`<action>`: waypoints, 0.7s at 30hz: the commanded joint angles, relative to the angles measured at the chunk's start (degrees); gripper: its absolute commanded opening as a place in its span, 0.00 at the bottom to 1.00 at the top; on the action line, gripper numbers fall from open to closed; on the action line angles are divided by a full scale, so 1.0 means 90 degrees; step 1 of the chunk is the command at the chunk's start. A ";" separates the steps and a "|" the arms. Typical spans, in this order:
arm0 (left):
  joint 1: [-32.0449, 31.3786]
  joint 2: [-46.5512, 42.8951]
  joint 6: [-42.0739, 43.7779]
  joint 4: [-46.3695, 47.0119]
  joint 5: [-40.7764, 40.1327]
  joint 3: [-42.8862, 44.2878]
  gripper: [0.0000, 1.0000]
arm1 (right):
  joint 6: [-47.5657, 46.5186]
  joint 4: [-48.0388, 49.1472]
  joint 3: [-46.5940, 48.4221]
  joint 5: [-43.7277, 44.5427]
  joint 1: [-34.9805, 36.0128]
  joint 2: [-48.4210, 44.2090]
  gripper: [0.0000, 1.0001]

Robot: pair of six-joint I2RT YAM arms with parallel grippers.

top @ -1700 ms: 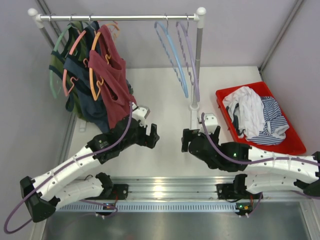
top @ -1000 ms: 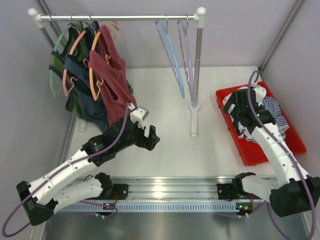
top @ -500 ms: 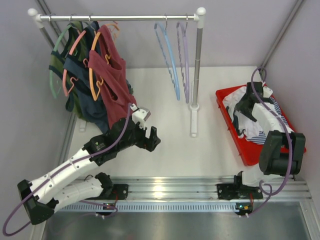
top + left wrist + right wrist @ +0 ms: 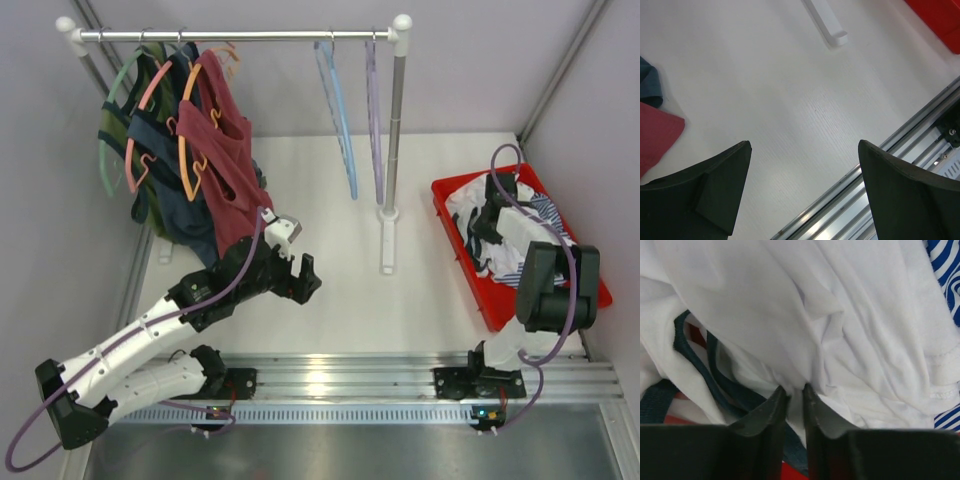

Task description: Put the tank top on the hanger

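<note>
The right gripper (image 4: 795, 389) pinches its jaws on a fold of the white tank top (image 4: 840, 330), crumpled in the red bin (image 4: 470, 270), while the left gripper (image 4: 804, 146) hovers over the tabletop (image 4: 400, 300) (jaws wide apart, empty) and the light-blue hanger (image 4: 337, 120) hangs bare on the rail (image 4: 260, 36), so the hanging itself is not yet begun.

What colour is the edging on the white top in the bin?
Navy blue, on the tank top; clearest in the right wrist view.
</note>
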 commanded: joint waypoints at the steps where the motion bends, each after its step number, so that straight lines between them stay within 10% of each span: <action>1: -0.0006 -0.0064 0.0036 0.0126 0.0050 -0.0061 0.93 | -0.0120 0.0056 0.0114 0.0094 -0.0078 -0.0217 0.15; 4: -0.0006 -0.0064 0.0046 0.0116 0.0031 -0.0061 0.93 | -0.0218 -0.0227 0.0270 0.0221 -0.0078 -0.0655 0.00; 21: -0.0006 -0.0103 0.0095 0.0155 -0.0096 -0.0012 0.93 | -0.0551 -0.2083 0.2954 -0.0587 -0.0039 -0.2961 0.00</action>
